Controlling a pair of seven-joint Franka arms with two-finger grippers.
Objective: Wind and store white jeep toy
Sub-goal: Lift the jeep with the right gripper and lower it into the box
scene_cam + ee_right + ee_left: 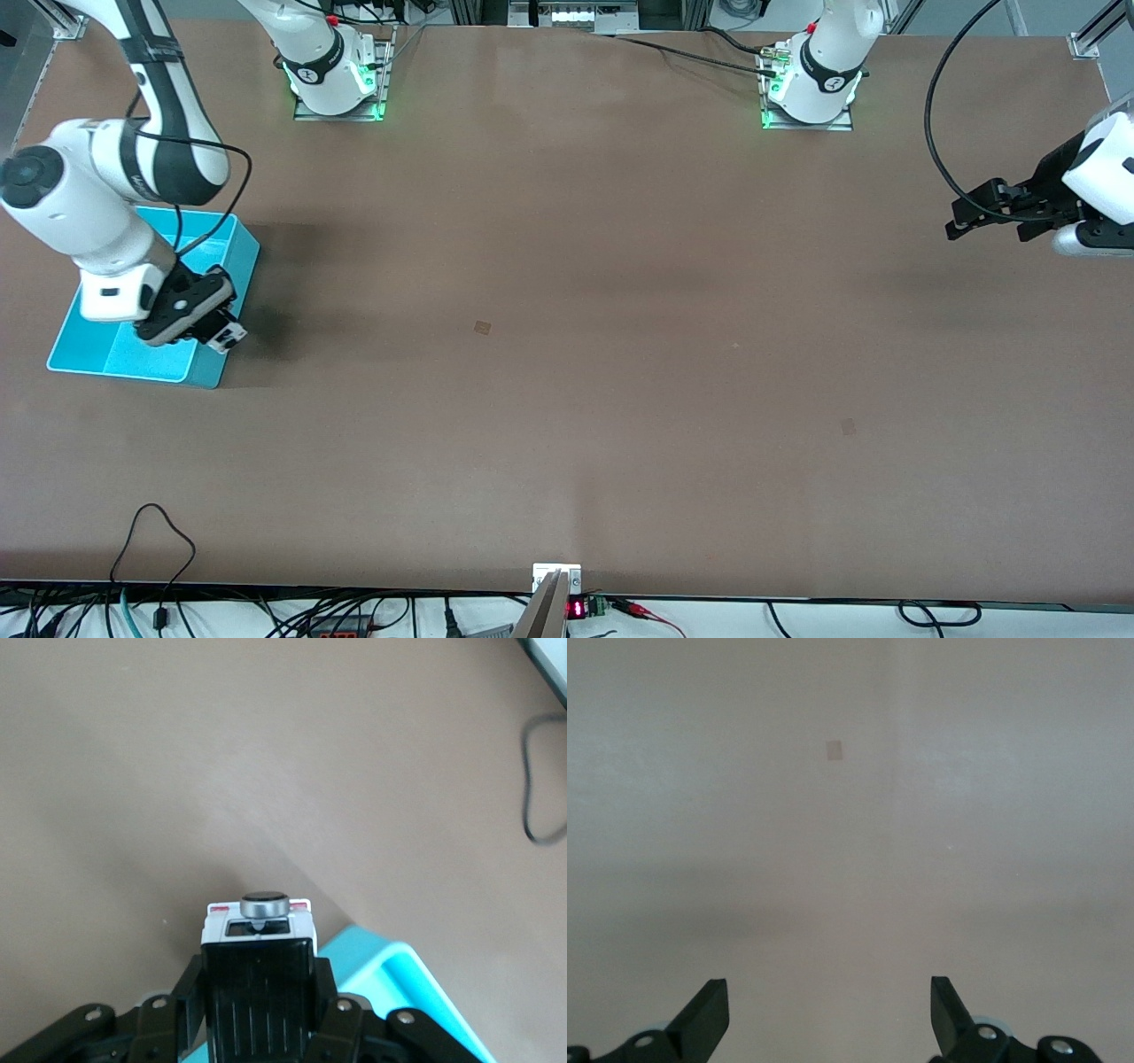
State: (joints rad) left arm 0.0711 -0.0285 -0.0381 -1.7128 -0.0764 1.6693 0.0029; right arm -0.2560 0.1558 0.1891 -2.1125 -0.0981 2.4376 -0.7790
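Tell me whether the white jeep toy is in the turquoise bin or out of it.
Out. The right claw holds the white jeep toy in the air over the turquoise bin corner edge, not set inside.

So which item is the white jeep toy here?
Find the turquoise bin at the right arm's end of the table. Above its corner, the right end effector is shut on the white jeep toy: tiny, white-bodied, black-roofed, with a round spare wheel.

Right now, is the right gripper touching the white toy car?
Touching. The right wrist view shows the right gripper with its fingers closed against both sides of the white toy car, above the turquoise bin's corner.
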